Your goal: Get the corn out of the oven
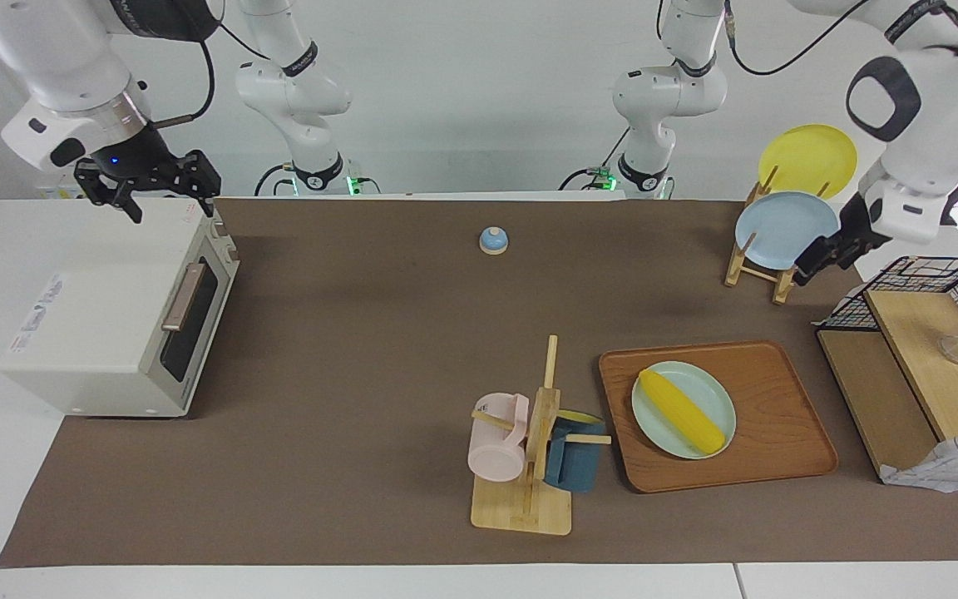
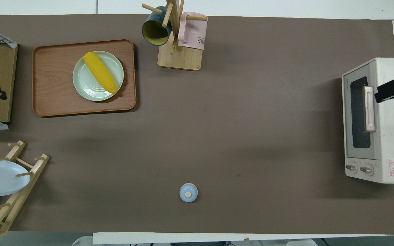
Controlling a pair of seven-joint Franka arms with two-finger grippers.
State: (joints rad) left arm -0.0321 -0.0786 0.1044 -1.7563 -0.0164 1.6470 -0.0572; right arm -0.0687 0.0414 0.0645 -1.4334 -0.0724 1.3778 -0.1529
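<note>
The corn (image 1: pixel 683 410) is a yellow cob lying on a pale green plate (image 1: pixel 724 399) on a wooden tray (image 1: pixel 778 391), toward the left arm's end of the table; it also shows in the overhead view (image 2: pixel 100 72). The cream-white oven (image 1: pixel 105 308) stands at the right arm's end with its dark glass door shut and its tan handle (image 2: pixel 369 109) up. My right gripper (image 1: pixel 173 212) hangs open and empty over the oven's top, toward its door side. My left gripper (image 1: pixel 807 270) is raised over the wire basket and its wooden shelf, holding nothing that I can see.
A wooden mug tree (image 1: pixel 529 491) with a pink and a dark blue mug stands beside the tray. A small blue bell (image 1: pixel 493 240) sits mid-table near the robots. A plate rack (image 1: pixel 766 266) holds a blue and a yellow plate. A black wire basket (image 1: pixel 936 287) and wooden shelf are at the left arm's end.
</note>
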